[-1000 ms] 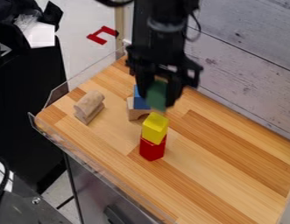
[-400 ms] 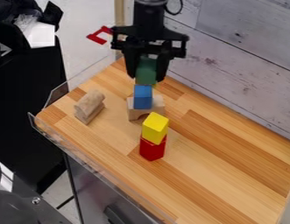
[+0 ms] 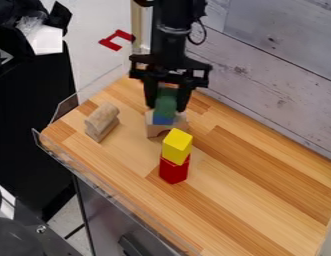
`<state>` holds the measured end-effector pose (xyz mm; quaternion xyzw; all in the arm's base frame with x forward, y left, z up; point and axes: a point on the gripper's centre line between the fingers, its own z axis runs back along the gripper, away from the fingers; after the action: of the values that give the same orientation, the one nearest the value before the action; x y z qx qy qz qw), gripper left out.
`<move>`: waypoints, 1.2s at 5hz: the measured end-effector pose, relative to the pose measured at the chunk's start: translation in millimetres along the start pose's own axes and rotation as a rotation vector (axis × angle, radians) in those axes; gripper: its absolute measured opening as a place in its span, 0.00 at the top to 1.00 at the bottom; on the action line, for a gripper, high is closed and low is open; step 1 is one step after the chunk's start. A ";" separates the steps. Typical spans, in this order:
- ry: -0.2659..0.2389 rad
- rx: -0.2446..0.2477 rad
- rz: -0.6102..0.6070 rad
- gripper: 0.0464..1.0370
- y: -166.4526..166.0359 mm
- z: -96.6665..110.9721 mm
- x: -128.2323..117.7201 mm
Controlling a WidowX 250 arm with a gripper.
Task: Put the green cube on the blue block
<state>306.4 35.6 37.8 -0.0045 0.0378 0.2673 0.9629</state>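
Toward twelve o'clock from the yellow cube (image 3: pixel 177 145), the claw (image 3: pixel 166 108), part-open, grips the green cube (image 3: pixel 166 103) over the blue block (image 3: pixel 163 120).

On my counter (image 3: pixel 251 192), the arch block (image 3: pixel 154 131) bears a short block (image 3: pixel 162 120); over that I have a held cube (image 3: pixel 166 105) in my tool (image 3: pixel 167 109). Nearer the camera, a top cube (image 3: pixel 176 146) sits on a base block (image 3: pixel 174 172). Left of the arch block in view lies a rounded block (image 3: pixel 105 114) on a footing block (image 3: pixel 101 130). The plank wall (image 3: pixel 281 85) runs behind, towards the right.
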 end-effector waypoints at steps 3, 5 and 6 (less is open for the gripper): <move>-0.018 0.006 0.026 0.47 1.9 1.7 4.3; -0.021 0.000 0.059 0.47 10.1 2.4 8.4; -0.021 -0.003 0.061 0.47 10.9 2.7 9.1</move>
<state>308.8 49.7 40.0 -0.0022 0.0274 0.2967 0.9546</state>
